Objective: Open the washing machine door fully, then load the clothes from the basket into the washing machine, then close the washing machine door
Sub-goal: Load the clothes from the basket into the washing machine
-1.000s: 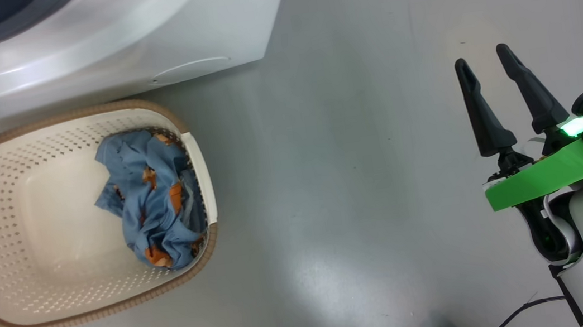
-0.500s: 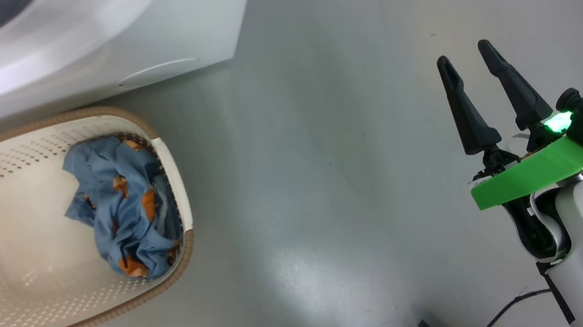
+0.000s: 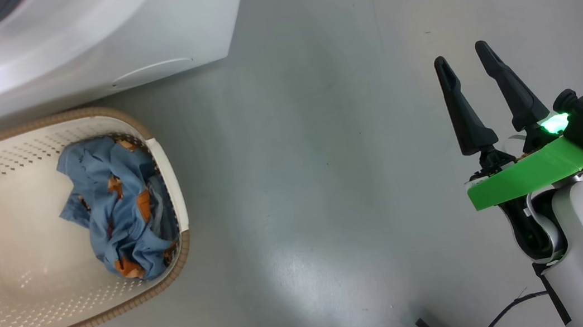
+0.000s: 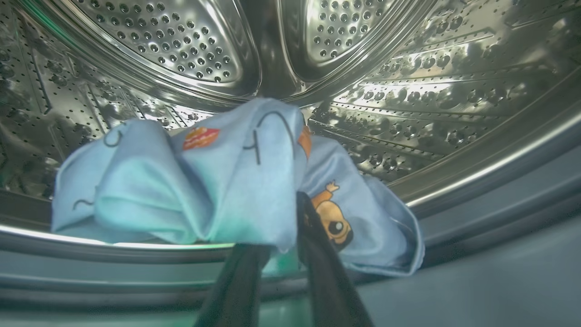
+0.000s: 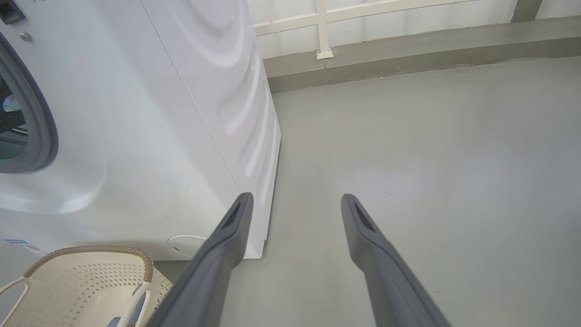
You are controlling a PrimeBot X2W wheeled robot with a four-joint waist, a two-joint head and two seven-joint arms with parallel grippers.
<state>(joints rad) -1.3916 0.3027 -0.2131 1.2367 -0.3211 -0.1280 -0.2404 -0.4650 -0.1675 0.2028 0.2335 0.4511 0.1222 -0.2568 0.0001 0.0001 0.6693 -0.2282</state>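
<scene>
In the left wrist view my left gripper [image 4: 279, 227] reaches into the washing machine's steel drum [image 4: 408, 68], shut on a light blue, bear-printed piece of the clothes [image 4: 204, 181] that hangs over the grey seal [image 4: 476, 204]. More of the clothes [image 3: 117, 209] lie bunched at the right end of the cream basket [image 3: 119, 312], which stands on the floor before the white washing machine [image 3: 83, 39]. My right gripper [image 3: 460, 54] hovers open over bare floor, far right of the basket. The right wrist view shows this gripper [image 5: 296, 198], the machine [image 5: 159, 136] and the basket [image 5: 91, 250]. The washing machine door is out of view.
A round cap [image 3: 153, 72] sits low on the machine's front. A dark cable [image 3: 513, 309] lies on the grey floor near my right arm. A wall base with a white rail [image 5: 322, 41] runs behind the machine. Open floor spreads to the machine's right.
The head camera has turned, sliding the basket and machine leftward. My left arm with the blue garment has gone from the head view's left edge towards the drum. The right gripper stays open.
</scene>
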